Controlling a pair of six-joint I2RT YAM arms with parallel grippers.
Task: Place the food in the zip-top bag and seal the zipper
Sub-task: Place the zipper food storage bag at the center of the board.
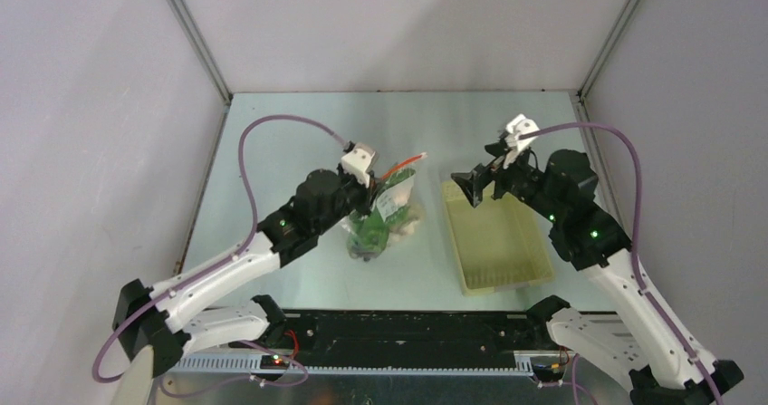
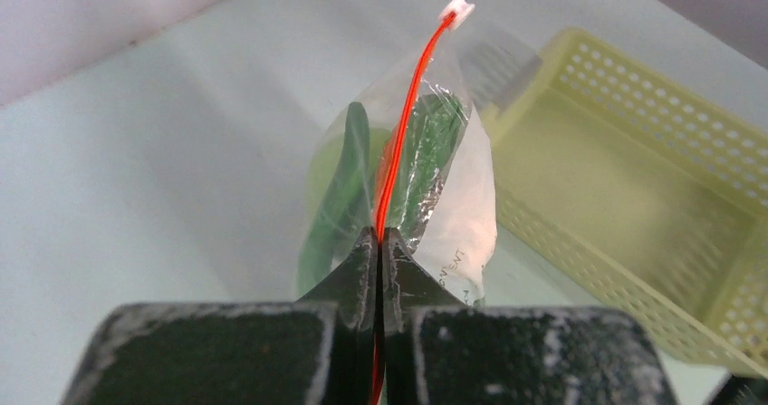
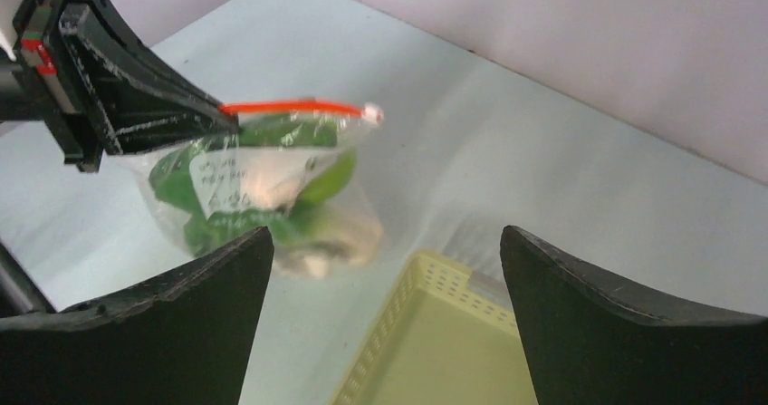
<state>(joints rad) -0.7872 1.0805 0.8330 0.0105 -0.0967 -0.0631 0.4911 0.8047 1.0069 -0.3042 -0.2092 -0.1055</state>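
Left tool (image 2: 380, 233) is shown closed on the zipper (image 2: 409, 97), the orange-red strip being pinched between two black fingers at the end opposite the white slider tab (image 2: 457, 8). Right tool (image 3: 385, 237) is seen with its fingers spread wide and nothing between them, held over the far end of the pale yellow basket (image 1: 494, 283).

The zip-top bag (image 1: 385, 215) is located near the middle of the counter (image 1: 272, 142), lifted at its mouth by that grip, with its lower part lying on the surface. The basket is set just to its right, toward the near edge.

Only the left wrist view presents the zipper edge-on, as a single thin line running from grip to tab. Only the right wrist view presents the bag side-on: the food (image 3: 181, 174) is visible inside as green pieces with a pale item at the bottom. The arrangement of both arms is given by the top view alone.
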